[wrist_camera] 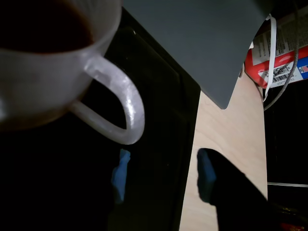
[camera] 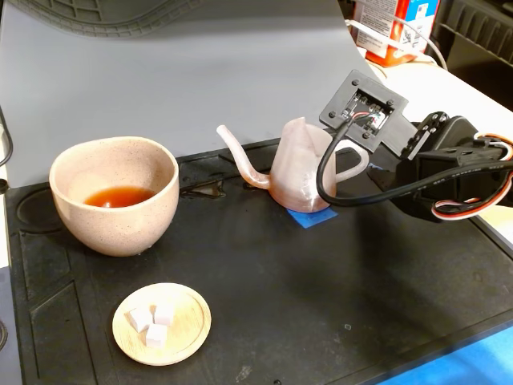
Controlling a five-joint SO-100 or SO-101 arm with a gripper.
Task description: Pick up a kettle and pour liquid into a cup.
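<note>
The kettle (camera: 300,172) sits flat on the black mat (camera: 337,289), on a bit of blue tape (camera: 313,218), and its long thin spout (camera: 240,160) points toward the cup (camera: 114,204) on the left of the fixed view. The cup stands well apart from the kettle, and there is already some reddish-brown tea (camera: 119,196) in the bottom of it. So I think pouring has been done at least once, or the tea was put there another way; I cannot tell which. In the wrist view I can see more dark tea inside the kettle (wrist_camera: 43,24), so there is more that could be poured. My gripper (wrist_camera: 163,175) is right beside the pale loop handle (wrist_camera: 118,103), just under it in the wrist view. The two blue-tipped fingers (wrist_camera: 120,175) are spread wide apart and pinch nothing. The handle is not between them. I would say I am either just starting to grab the kettle or I have set it down and let go. If more tea must go in the cup, I have to close on the handle, lift, carry the kettle over and tip it. A small wooden dish (camera: 188,341) with white cubes (camera: 154,322) sits near the front, and it is not part of my job.
</note>
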